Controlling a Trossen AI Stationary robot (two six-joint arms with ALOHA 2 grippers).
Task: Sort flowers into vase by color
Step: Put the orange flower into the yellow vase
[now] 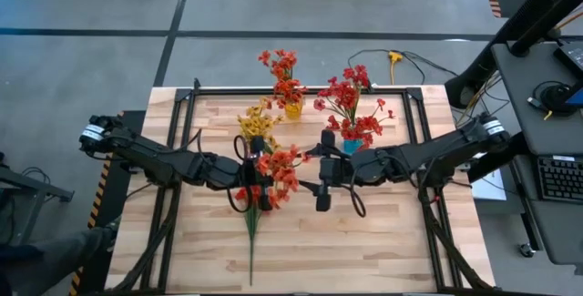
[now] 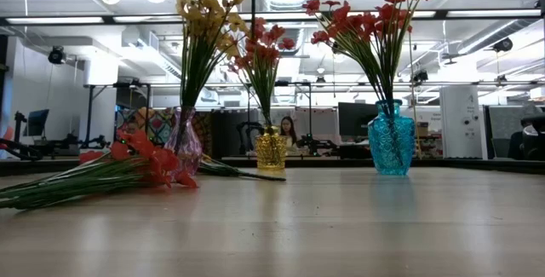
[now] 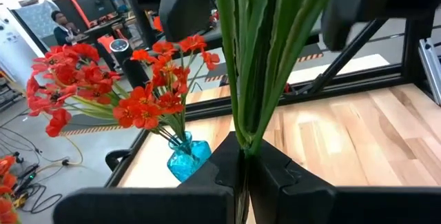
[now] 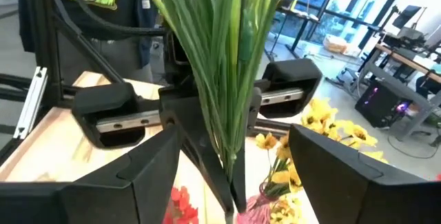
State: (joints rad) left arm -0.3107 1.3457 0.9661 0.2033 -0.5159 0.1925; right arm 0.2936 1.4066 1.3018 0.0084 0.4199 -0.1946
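Note:
My left gripper is shut on an upright bundle of green stems. Orange-red blossoms show above it in the high view. My right gripper faces it, open. Its fingers stand wide on either side of the same stems without touching them. A second orange-red spray lies flat on the table by its stems and blossoms. Yellow flowers stand in a purple vase. Orange-red flowers stand in a gold vase, and red flowers in a blue vase. My left gripper pinches the bundle of green stems between its two fingers, coming level from the table's left and lying across the stems. The stems and leaves rise upright above the fingers. The gripper itself hides the part below the hold.
A black frame rail runs along the table's far edge behind the three vases. Bare wood lies toward the near right of the table. A desk with a keyboard stands off the right side. A person sits far back in the room.

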